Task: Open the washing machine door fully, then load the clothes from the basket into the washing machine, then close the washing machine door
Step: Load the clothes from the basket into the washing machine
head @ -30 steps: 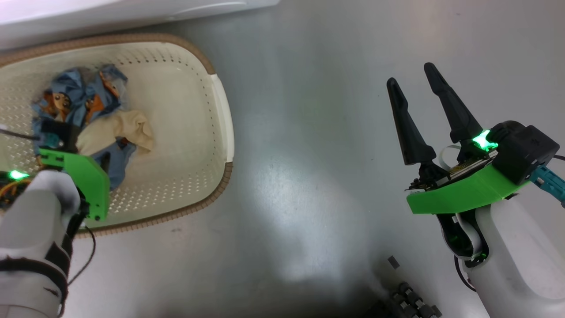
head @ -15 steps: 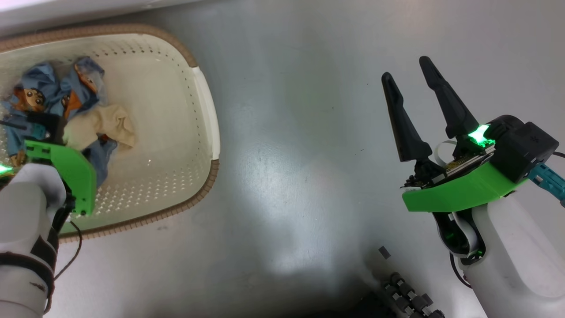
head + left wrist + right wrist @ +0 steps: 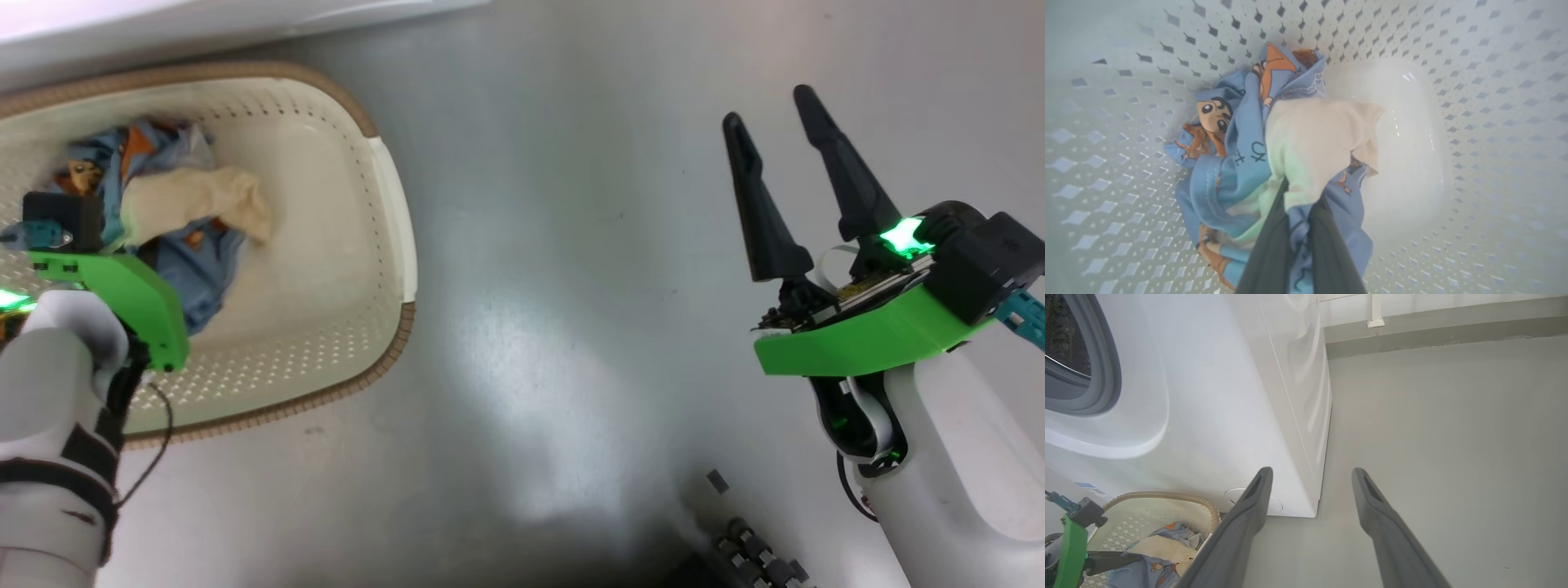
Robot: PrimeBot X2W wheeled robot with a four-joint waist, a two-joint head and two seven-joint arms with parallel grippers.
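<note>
Left tool [image 3: 1303, 200] closed since earlier, now pinched shut on clothes [image 3: 1237, 163], clothes bunched at left end of basket [image 3: 392, 212], basket on floor [image 3: 571, 245] beside washer [image 3: 1208, 396], right tool [image 3: 768, 104] wide open, empty.

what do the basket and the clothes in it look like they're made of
The basket: moulded cream plastic by the look, smooth, faintly glossy, with punched holes; its brown rim looks woven, wicker or imitation. The clothes: thin soft printed fabric, probably cotton, matte, creased, with stitched hems.
</note>
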